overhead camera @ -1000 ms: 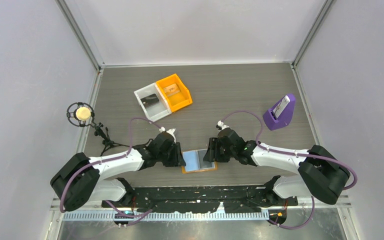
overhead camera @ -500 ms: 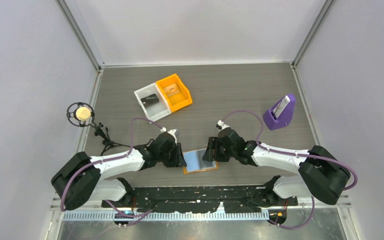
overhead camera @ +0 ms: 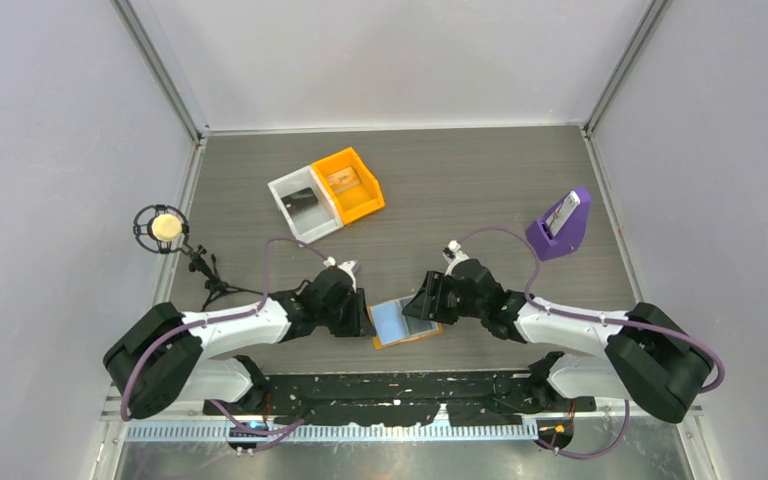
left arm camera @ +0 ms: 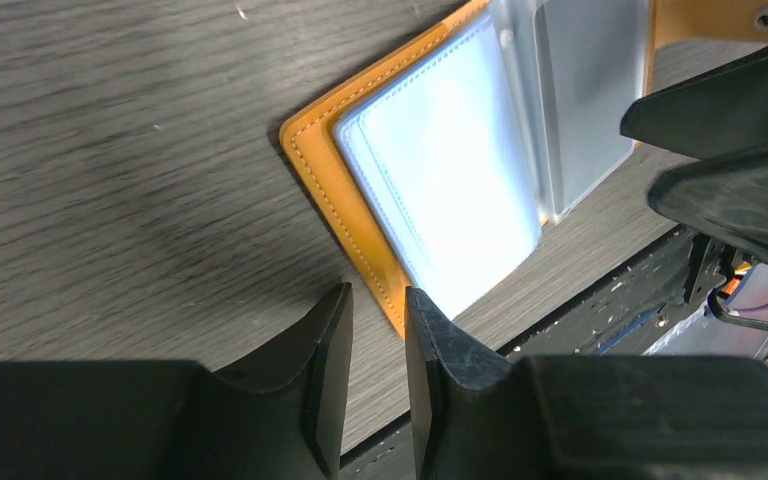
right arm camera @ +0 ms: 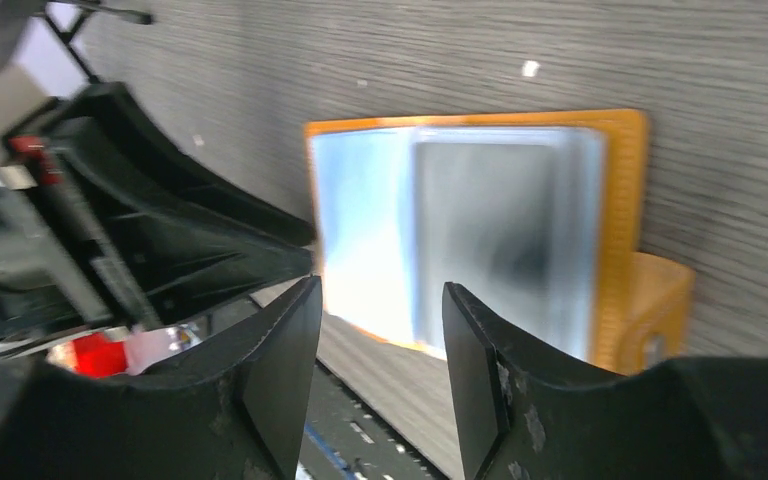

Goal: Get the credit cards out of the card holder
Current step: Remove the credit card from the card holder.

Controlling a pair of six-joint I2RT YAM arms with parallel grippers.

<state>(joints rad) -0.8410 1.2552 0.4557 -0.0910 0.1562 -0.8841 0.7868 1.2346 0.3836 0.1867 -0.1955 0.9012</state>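
Card holder (overhead camera: 403, 322) is laid open; left gripper (left arm camera: 377, 300), narrowly parted, empty, is set beside its corner; right gripper (right arm camera: 380, 300), parted wider, is poised apparently above it.

The left arm (overhead camera: 230, 330) is extended from its base at the near left toward the middle, with the forearm held low and nearly level. The right arm (overhead camera: 570, 325) is extended from the near right in mirrored fashion, so that the two wrists are set close together, facing one another. The left hand (overhead camera: 358, 316) is pointed rightward and down; its black fingers (left arm camera: 325, 340) are parted only narrowly, and nothing is seen gripped between them. The right hand (overhead camera: 423, 303) is angled leftward and down, its fingers (right arm camera: 285, 350) spread distinctly wider, with nothing clamped between them. The two hands are seen near each other, not touching.
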